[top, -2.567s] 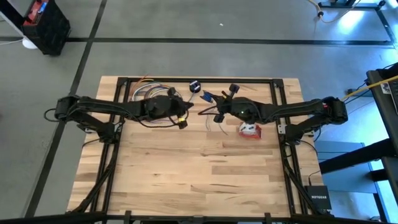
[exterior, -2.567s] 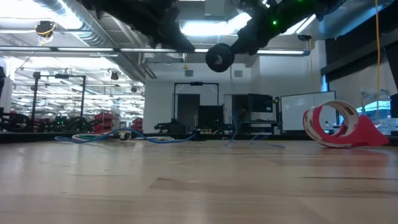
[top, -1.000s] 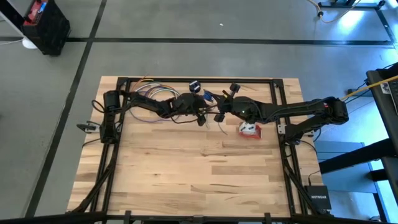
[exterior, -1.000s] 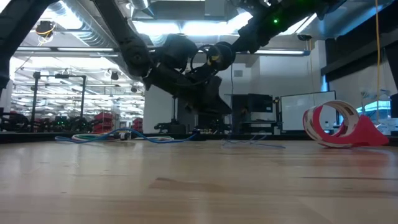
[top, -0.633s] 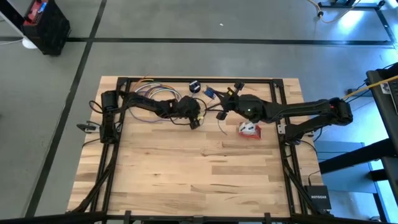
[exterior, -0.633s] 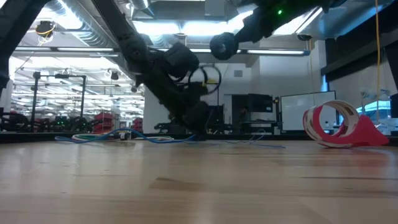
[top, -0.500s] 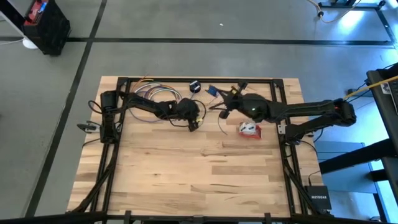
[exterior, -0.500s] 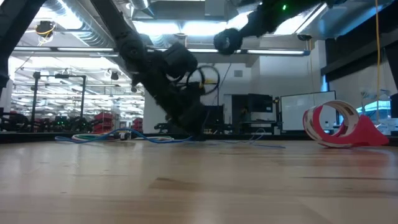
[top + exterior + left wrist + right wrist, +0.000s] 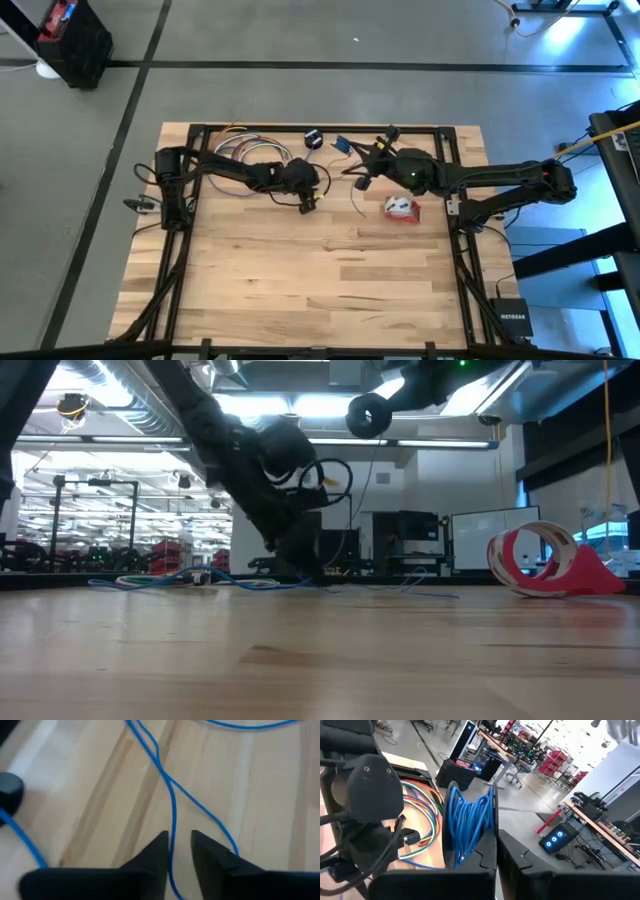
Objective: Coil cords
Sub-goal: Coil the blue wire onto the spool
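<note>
A thin blue cord (image 9: 172, 805) lies in loose lines on the wooden table (image 9: 300, 290). My left gripper (image 9: 179, 847) slants down onto it, left of the table's middle (image 9: 308, 204), fingers open a little with one strand between them. High over the far middle, my right gripper (image 9: 350, 158) is shut on a spool of the same blue cord (image 9: 470, 822). A black round puck (image 9: 313, 138) sits by the far edge. The red tape dispenser with its roll rests on the table toward the right. My left gripper has a cord strand (image 9: 173, 837) running lengthwise between its slanted fingers, close to one inner face; whether it touches, I cannot tell. My right gripper pinches the thin black rim of the blue coil's spool between its two fingers. The fingers come nearly level from the table's right. The coil stands up above them, lifted clear of the table.
Loops of many-coloured cords (image 9: 245, 150) lie at the far left, behind my left arm. The near half of the table holds nothing. In the low view the red tape dispenser with its roll stands at the right.
My left gripper has tipped steeply downward and gone down onto the table, shifting a little toward the right and near edges. My right gripper has risen with the coil and drawn slightly toward the far edge.
</note>
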You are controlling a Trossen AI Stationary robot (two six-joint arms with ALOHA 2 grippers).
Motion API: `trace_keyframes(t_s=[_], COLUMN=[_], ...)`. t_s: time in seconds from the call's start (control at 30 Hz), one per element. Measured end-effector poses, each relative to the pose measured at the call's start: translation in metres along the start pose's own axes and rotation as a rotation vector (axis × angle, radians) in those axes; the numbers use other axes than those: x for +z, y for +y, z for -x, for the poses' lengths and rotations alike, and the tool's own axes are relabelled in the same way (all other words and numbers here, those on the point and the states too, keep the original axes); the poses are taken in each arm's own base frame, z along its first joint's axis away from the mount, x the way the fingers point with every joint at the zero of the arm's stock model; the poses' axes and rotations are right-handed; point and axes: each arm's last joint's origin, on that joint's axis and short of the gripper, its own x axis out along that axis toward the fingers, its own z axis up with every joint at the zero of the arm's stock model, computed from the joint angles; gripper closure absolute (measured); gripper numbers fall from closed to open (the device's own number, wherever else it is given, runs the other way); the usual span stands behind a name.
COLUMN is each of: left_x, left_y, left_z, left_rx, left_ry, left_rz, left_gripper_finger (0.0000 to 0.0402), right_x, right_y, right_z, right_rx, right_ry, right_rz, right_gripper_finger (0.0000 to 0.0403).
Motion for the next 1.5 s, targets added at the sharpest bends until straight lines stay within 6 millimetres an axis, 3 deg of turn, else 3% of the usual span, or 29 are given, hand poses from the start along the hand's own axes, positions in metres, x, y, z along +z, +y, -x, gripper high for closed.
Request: trace_keyframes(t_s=[0.17, 0.3, 0.4, 0.5, 0.67, 1.0, 1.23, 1.5], left_x=[0.008, 0.025, 0.044, 0.068, 0.076, 0.073, 0.065, 0.061], left_y=[0.000, 0.005, 0.005, 0.001, -0.010, -0.002, -0.011, 0.020], left_z=[0.019, 0.048, 0.073, 0.087, 0.080, 0.073, 0.069, 0.052], left_rx=[-0.003, 0.002, 0.007, 0.018, 0.032, 0.190, 0.183, 0.245], left_ry=[-0.009, -0.088, -0.232, -0.490, -0.619, -0.566, -0.469, -0.460], left_rz=[-0.021, -0.021, -0.026, -0.046, -0.141, -0.148, -0.295, -0.253], left_gripper_finger=[0.0264, 0.0233, 0.0227, 0.0229, 0.0241, 0.0262, 0.0263, 0.0263], right_x=[0.000, 0.000, 0.000, 0.000, 0.001, -0.001, 0.000, 0.003], right_y=[0.000, 0.001, 0.001, 0.003, 0.006, 0.010, 0.010, 0.010], right_z=[0.000, 0.000, 0.000, -0.002, -0.007, -0.012, -0.012, -0.012], right_rx=[0.005, 0.018, 0.043, 0.046, 0.040, 0.036, 0.034, 0.056], right_ry=[0.002, -0.004, -0.014, -0.015, -0.041, -0.040, -0.050, -0.087], right_rz=[0.001, -0.014, -0.037, -0.054, -0.112, -0.099, -0.099, -0.112], right_gripper_finger=[0.0400, 0.0400, 0.0400, 0.0400, 0.0400, 0.0400, 0.0400, 0.0400])
